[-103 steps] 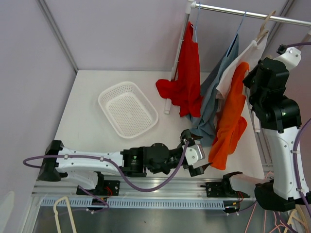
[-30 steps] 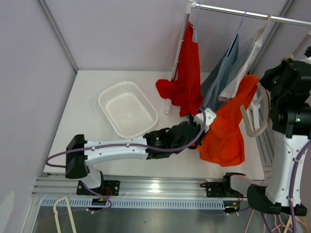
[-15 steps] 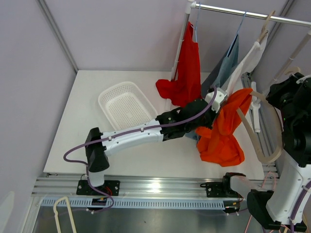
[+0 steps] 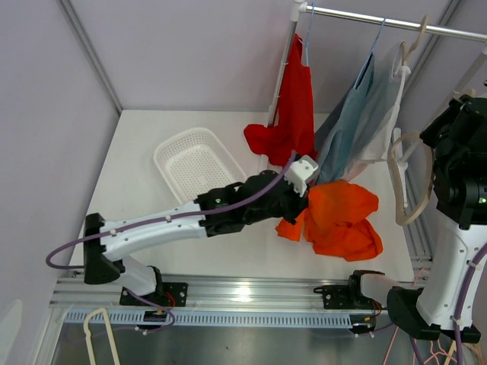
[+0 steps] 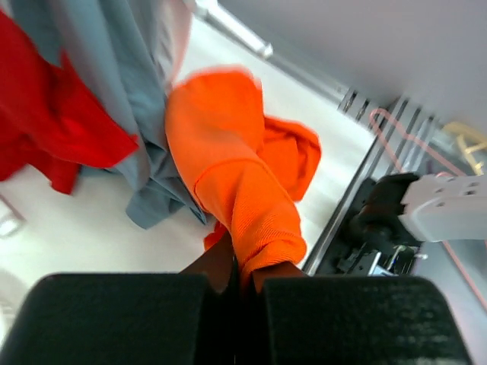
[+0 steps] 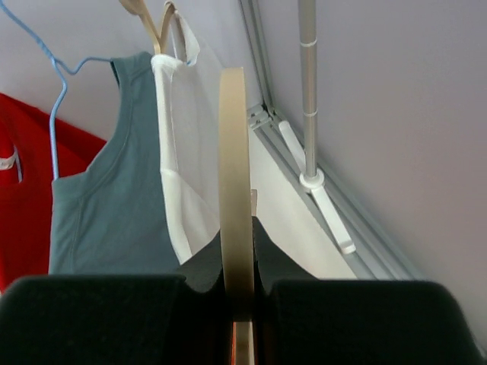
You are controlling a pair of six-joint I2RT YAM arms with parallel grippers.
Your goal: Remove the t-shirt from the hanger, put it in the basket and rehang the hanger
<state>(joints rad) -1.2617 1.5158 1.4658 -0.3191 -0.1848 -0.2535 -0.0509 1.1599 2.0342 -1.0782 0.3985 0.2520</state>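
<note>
Found the left gripper (image 5: 242,275) pinched shut on a fold of the orange t-shirt (image 5: 232,175), with fabric bunched up in the grip. Saw the rest of that t-shirt slumped in a heap on the table (image 4: 152,228), completely off the hanger (image 4: 395,179), just in front of the hanging clothes and right beside the hem of the grey top (image 4: 346,129). Traced the left arm stretched long and well above the table from its base at the near left, passing just beside the white basket (image 4: 199,169). Over on the right, caught the right gripper (image 6: 237,293) closed on the bare beige hanger, seen edge-on in the wrist view as a thin strip poking straight up between the jaws. Had that hanger held up in the air at the right side, well apart from the t-shirt. Behind it all, spotted a red shirt (image 4: 297,114), the grey top and a white top (image 4: 386,103) hung on the rail (image 4: 365,17).
</note>
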